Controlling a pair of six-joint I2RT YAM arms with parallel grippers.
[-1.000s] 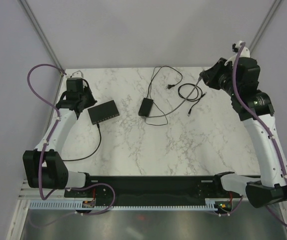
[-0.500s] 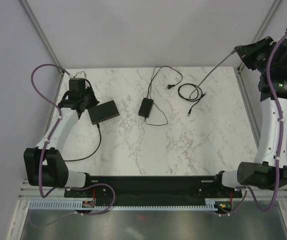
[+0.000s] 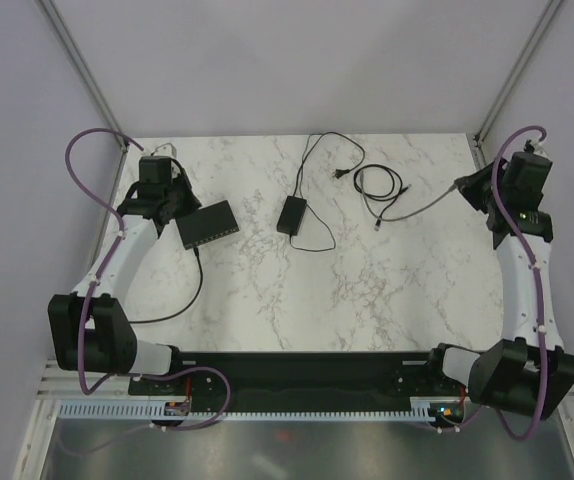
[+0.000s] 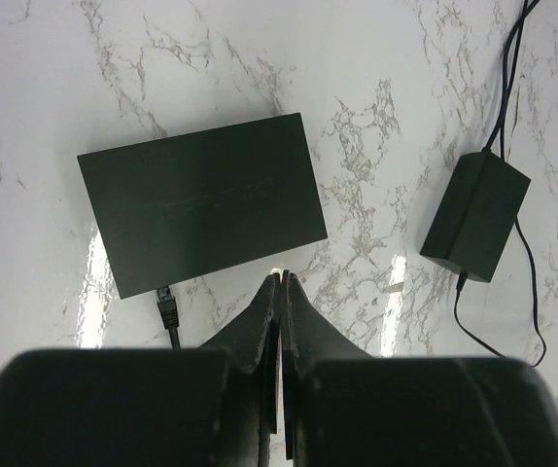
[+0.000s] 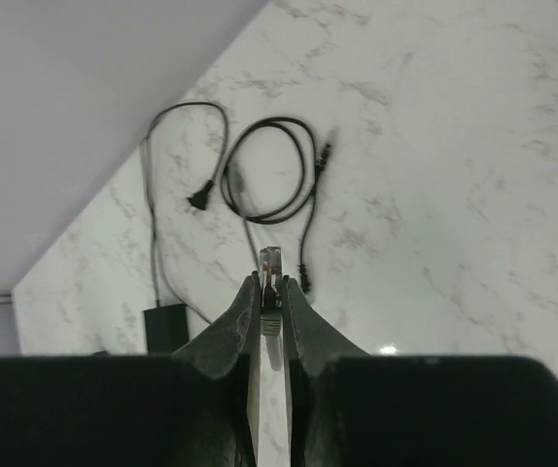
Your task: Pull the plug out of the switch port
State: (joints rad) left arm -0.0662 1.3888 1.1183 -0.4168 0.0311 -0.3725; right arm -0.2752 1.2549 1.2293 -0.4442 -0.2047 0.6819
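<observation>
The flat black switch (image 3: 207, 222) lies at the left of the table, also in the left wrist view (image 4: 201, 199). A black plug (image 4: 165, 304) on a black cable (image 3: 193, 290) sits in a port on its near edge. My left gripper (image 3: 179, 203) is shut and empty, its tips (image 4: 279, 277) well above the table, near the switch's back left corner. My right gripper (image 3: 459, 186) is at the table's right edge, shut on the clear plug (image 5: 270, 265) of a grey cable (image 3: 422, 203).
A small black power adapter (image 3: 292, 214) with a thin black lead lies at mid-table, also in the left wrist view (image 4: 475, 216). A coiled black cable (image 3: 379, 183) lies right of it. Grey walls stand behind and beside the table.
My right arm swung up and out to the right with the grey cable's plug, then came down to the right table edge, dragging the cable. The left arm barely moved.
</observation>
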